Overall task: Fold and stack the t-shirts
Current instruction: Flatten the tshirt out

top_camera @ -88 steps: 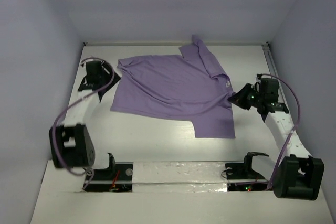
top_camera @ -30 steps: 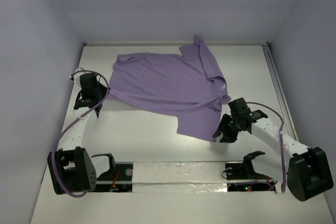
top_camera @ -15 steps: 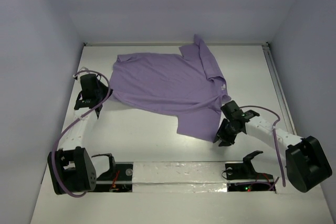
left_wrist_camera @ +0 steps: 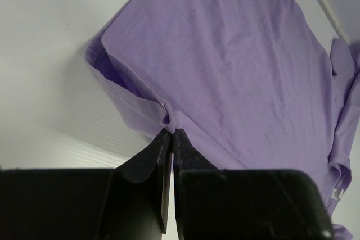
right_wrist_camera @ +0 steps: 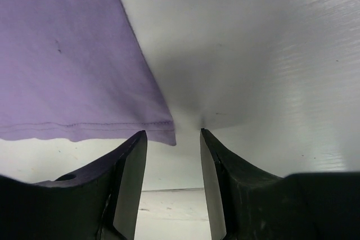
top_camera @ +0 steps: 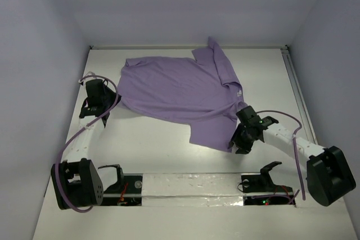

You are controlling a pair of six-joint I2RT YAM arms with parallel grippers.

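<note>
Grasping the hem seems the step in hand: the left end effector point(left_wrist_camera: 170, 133) is clamped on a puckered edge of the thin, soft lavender t-shirt point(left_wrist_camera: 236, 71). The right end effector point(right_wrist_camera: 171, 136), its jaws apart, has the stitched corner just ahead on the white tabletop point(right_wrist_camera: 270, 54) and must advance, then close.

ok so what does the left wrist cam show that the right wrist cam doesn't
Only the left wrist view: the left hand shut, pinching a fold at the edge of the t-shirt, with most of the shirt spread out beyond. Only the right wrist view: the right hand open, a hem corner lying just at its tips, ungripped. Both: the same lavender shirt on the white table.
</note>
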